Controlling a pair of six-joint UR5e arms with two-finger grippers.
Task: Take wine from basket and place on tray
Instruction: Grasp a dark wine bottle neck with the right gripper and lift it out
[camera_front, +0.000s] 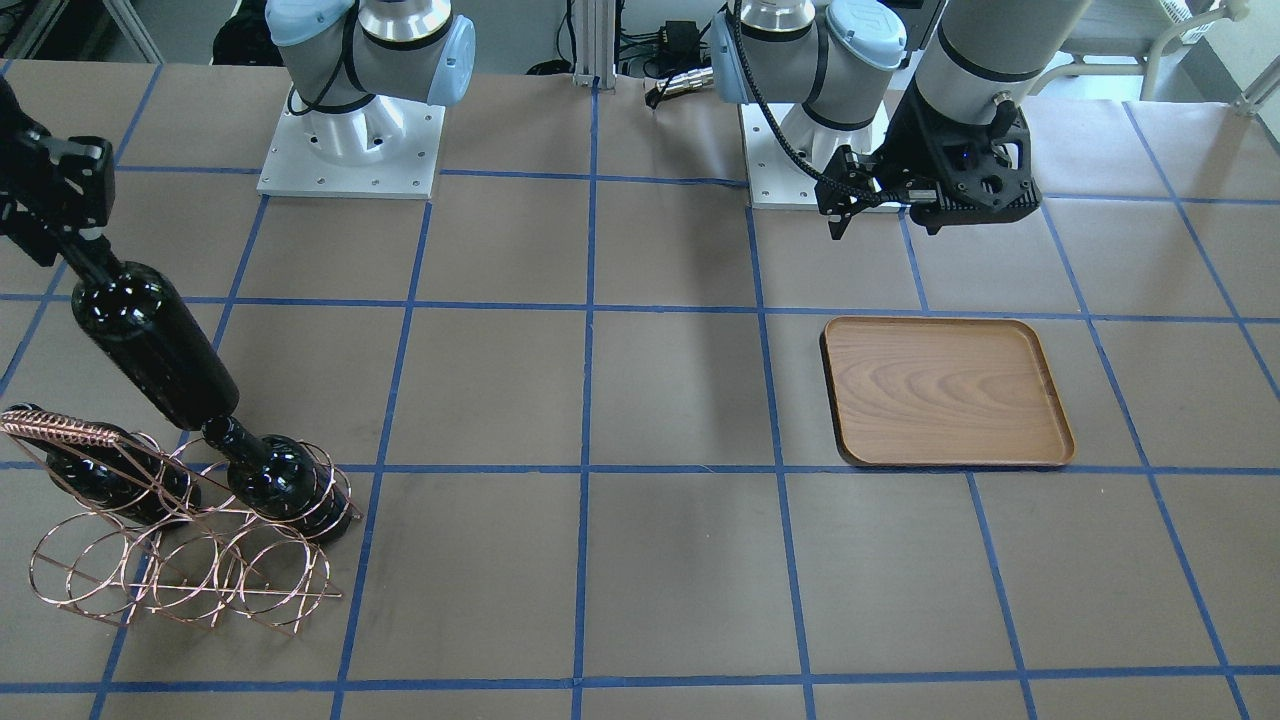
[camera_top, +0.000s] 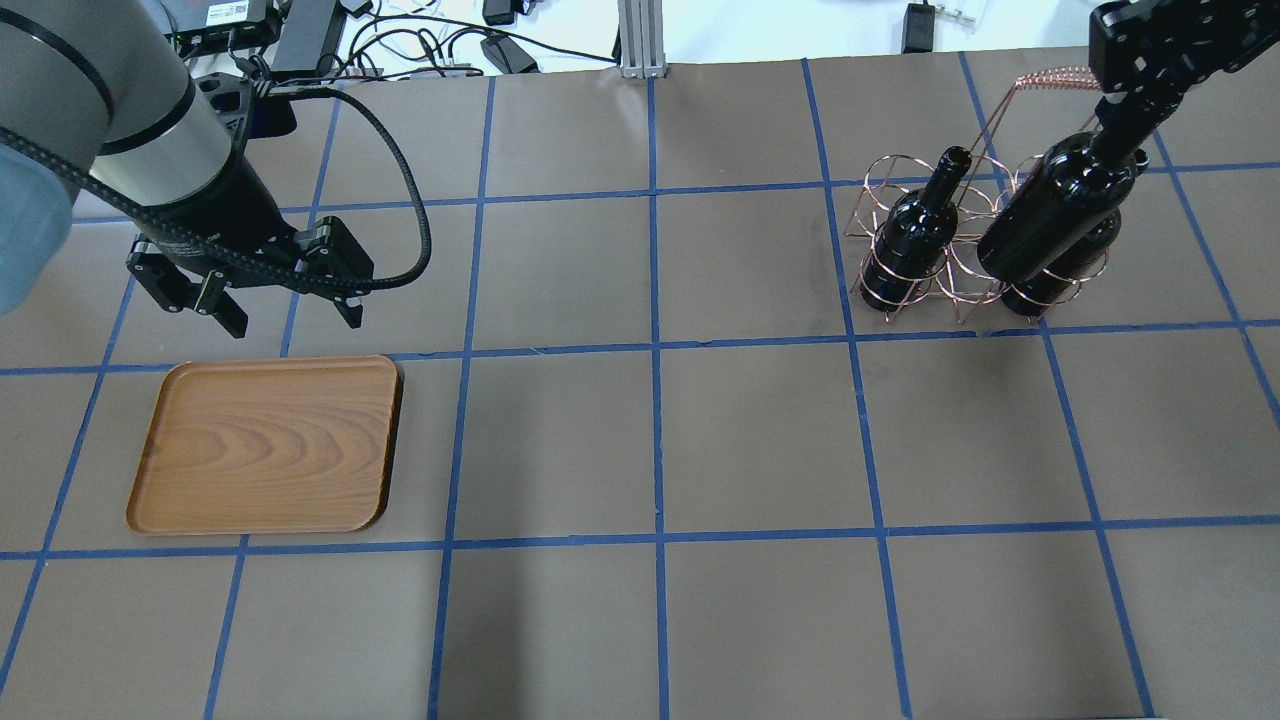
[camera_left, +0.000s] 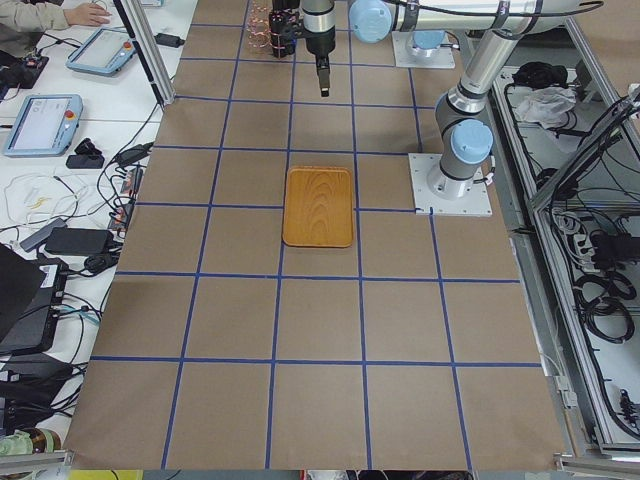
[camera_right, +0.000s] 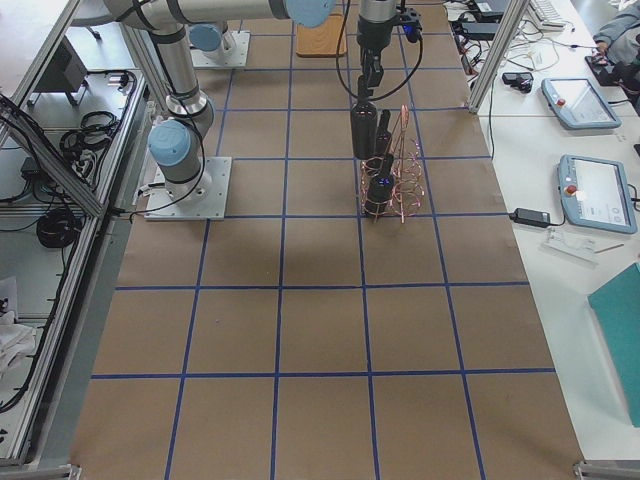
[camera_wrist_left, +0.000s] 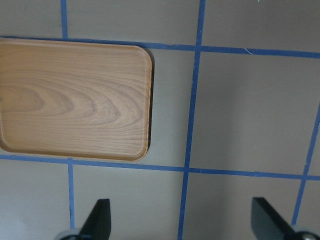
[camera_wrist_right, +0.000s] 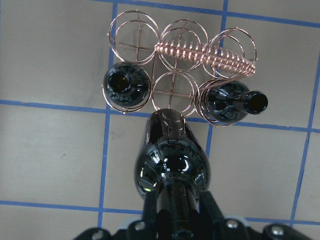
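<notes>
My right gripper (camera_front: 92, 258) is shut on the neck of a near-black wine bottle (camera_front: 150, 340) and holds it upright, its base just above the copper wire basket (camera_front: 180, 575). The right wrist view shows the held bottle (camera_wrist_right: 170, 155) above the basket (camera_wrist_right: 200, 50). Two more bottles (camera_top: 920, 225) (camera_top: 1070, 268) stand in the basket's rings. The brown wooden tray (camera_top: 265, 445) lies flat and bare far across the table. My left gripper (camera_top: 295, 322) hangs open and empty just behind the tray (camera_wrist_left: 75, 97).
Blue tape lines divide the brown table into squares. The two arm bases (camera_front: 350, 140) (camera_front: 810, 150) stand at the robot's edge. Operator desks with tablets (camera_right: 575, 100) run along the far side.
</notes>
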